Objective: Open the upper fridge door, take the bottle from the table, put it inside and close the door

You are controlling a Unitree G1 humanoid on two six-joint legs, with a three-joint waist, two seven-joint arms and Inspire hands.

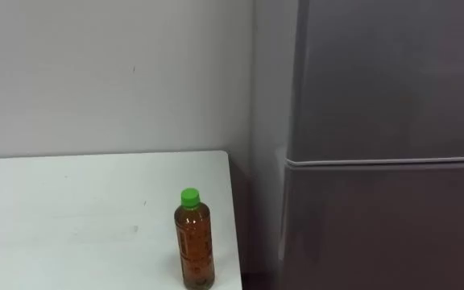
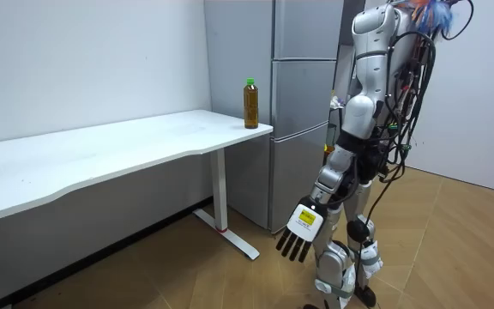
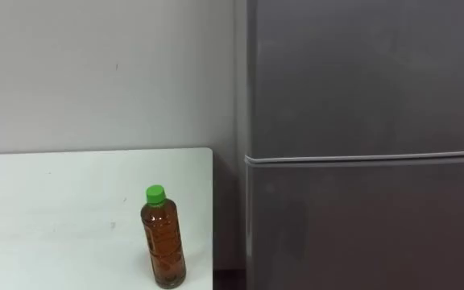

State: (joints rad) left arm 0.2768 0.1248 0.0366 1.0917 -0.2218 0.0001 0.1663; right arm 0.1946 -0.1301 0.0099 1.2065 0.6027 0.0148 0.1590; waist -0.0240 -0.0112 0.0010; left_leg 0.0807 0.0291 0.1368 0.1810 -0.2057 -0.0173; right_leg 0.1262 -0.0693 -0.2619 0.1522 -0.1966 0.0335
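Your left hand (image 2: 303,225) hangs low at the robot's side, fingers straight and apart, holding nothing. The bottle (image 1: 193,242) stands upright well above and ahead of those fingers, near the worktop's (image 1: 71,209) right edge. Just right and farther back, the fridge (image 1: 377,97) is shut.

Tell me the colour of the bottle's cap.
Green. The cap of the bottle shows best in the left eye view.
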